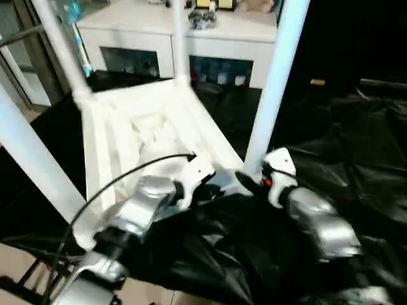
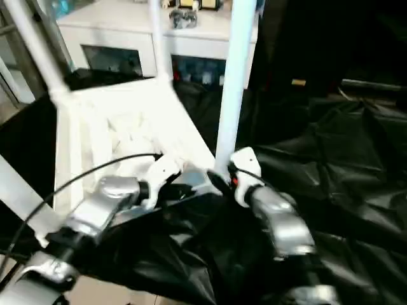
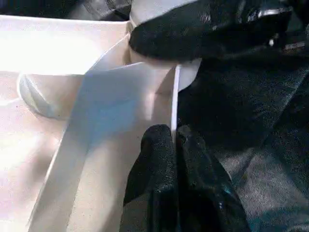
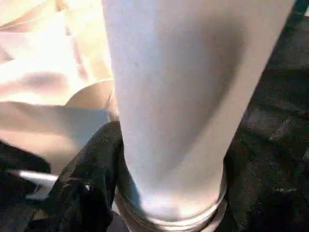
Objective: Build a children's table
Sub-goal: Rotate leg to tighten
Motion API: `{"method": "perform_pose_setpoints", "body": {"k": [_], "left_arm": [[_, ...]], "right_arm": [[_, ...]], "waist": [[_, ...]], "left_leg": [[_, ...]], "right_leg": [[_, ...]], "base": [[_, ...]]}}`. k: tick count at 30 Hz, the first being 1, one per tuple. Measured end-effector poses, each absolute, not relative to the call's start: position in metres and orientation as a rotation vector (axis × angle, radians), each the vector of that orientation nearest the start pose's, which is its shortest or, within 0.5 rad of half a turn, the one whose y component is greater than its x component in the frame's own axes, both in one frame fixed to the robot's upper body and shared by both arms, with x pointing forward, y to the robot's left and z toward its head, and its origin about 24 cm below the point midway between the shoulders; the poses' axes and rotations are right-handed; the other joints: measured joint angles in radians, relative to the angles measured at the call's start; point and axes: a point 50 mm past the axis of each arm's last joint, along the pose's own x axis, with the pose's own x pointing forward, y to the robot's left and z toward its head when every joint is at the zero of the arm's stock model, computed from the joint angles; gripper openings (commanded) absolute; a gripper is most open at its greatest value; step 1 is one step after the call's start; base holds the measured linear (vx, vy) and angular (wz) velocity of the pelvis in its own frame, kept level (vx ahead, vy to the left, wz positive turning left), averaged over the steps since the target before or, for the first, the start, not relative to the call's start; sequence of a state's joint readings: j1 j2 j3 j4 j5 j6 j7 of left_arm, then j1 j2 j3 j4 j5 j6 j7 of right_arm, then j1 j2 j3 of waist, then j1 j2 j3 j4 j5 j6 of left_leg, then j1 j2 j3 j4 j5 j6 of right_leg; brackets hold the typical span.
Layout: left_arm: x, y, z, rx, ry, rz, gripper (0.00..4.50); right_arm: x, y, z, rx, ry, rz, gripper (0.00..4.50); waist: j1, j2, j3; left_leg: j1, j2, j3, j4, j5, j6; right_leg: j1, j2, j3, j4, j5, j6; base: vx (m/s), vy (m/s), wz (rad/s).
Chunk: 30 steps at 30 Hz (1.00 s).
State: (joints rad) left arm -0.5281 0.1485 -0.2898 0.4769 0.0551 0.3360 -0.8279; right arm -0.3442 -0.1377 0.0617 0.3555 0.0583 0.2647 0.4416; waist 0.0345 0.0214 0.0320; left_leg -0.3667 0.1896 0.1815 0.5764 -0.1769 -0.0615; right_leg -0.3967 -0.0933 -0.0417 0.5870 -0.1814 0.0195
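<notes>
The white tabletop (image 1: 114, 136) lies upside down on a black sheet, ribbed underside up. Four white legs stand in its corner sockets: far left (image 1: 60, 44), far right (image 1: 180, 44), near left (image 1: 28, 155) and near right (image 1: 276, 82). My left gripper (image 3: 175, 140) is shut on the thin rim of the tabletop, next to the near right corner. My right gripper (image 1: 251, 183) is closed around the base of the near right leg (image 4: 174, 96), just above its socket. One black finger (image 4: 89, 191) presses against that leg's side.
A crumpled black sheet (image 1: 337, 165) covers the surface under and to the right of the table. A white cabinet (image 1: 127, 35) with glass doors stands behind, small items on top. A black cable (image 1: 108, 184) loops over my left forearm.
</notes>
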Motion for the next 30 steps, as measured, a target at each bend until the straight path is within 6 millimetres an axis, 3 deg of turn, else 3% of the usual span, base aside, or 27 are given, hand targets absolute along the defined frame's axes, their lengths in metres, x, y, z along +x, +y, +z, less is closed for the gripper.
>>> {"method": "perform_pose_setpoints", "body": {"k": [6,12,18,30], "left_arm": [[0.309,0.076,0.037,0.275,0.452,-1.105,0.00],[0.299,0.093,0.040,0.305,0.439,-1.242,0.00],[0.292,0.102,0.043,0.318,0.435,-1.368,0.00],[0.285,0.108,0.043,0.318,0.463,-1.483,0.00]], "right_arm": [[0.304,-0.130,0.030,-0.078,0.304,0.588,4.04],[0.288,-0.144,0.037,-0.144,0.302,0.848,4.04],[0.276,-0.152,0.047,-0.170,0.323,1.079,4.04],[0.265,-0.164,0.051,-0.152,0.387,1.236,3.14]], "waist": [[0.000,0.000,0.000],[0.003,0.002,0.000],[0.029,0.004,0.000],[0.046,0.001,0.002]], "left_leg": [[-0.002,-0.002,-0.001,-0.002,0.000,0.000],[-0.003,0.001,0.000,-0.004,0.000,0.000],[-0.004,0.002,0.001,-0.007,0.001,0.001],[-0.003,0.003,0.007,-0.004,0.000,0.001]], "right_leg": [[0.001,0.000,0.001,-0.010,0.000,-0.001],[-0.002,0.001,-0.001,-0.007,0.012,-0.005],[-0.003,0.001,-0.002,-0.007,0.008,-0.004],[-0.003,0.000,0.001,-0.003,0.007,-0.005]], "base": [[0.000,0.000,0.00],[0.009,-0.003,0.00],[0.022,-0.008,0.02],[0.000,0.000,0.00]]}}
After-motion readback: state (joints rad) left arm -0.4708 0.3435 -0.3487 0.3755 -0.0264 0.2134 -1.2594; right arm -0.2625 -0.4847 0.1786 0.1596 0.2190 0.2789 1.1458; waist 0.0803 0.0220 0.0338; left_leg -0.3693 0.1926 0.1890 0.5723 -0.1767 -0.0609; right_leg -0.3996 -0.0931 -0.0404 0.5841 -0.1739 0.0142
